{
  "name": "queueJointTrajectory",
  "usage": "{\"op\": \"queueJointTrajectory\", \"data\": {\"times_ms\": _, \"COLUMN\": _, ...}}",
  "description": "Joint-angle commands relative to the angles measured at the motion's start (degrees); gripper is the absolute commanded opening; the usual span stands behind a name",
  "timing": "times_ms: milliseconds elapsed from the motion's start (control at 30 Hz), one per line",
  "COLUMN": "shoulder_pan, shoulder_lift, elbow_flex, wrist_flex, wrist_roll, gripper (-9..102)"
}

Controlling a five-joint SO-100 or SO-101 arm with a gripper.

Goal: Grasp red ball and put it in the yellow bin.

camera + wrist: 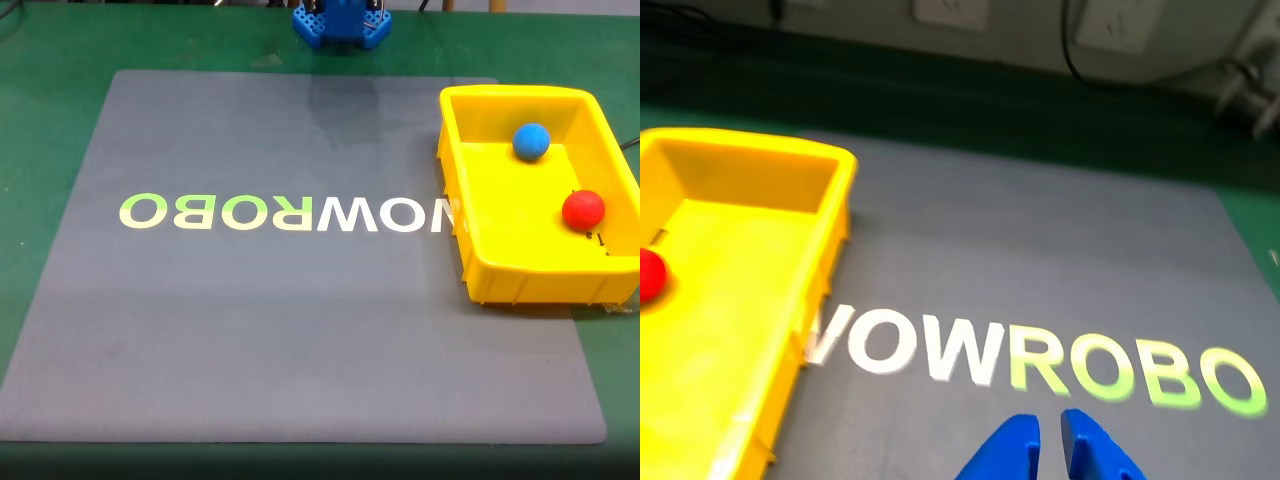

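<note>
The red ball (583, 210) lies inside the yellow bin (520, 285) near its right wall, as the fixed view shows it. In the wrist view the red ball (648, 275) peeks in at the left edge, on the floor of the yellow bin (830, 200). My gripper (1050, 440) enters the wrist view from the bottom edge. Its two blue fingers stand almost together with nothing between them. It hovers over the grey mat, well apart from the bin. The arm's blue base (340, 25) sits at the top of the fixed view.
A blue ball (531, 141) rests in the bin's far part. A grey mat (300, 330) with pale lettering covers the green table (50, 60). Cables and wall sockets (1110, 25) run along the far side in the wrist view.
</note>
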Motion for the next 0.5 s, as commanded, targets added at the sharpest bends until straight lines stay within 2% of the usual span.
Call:
{"op": "queueJointTrajectory", "data": {"times_ms": 0, "shoulder_pan": 1.67, "shoulder_lift": 2.46, "elbow_flex": 1.14, "wrist_flex": 0.18, "wrist_roll": 0.70, "gripper": 0}}
{"op": "queueJointTrajectory", "data": {"times_ms": 467, "shoulder_pan": 2.90, "shoulder_lift": 9.49, "elbow_flex": 19.51, "wrist_flex": -0.18, "wrist_roll": 0.09, "gripper": 0}}
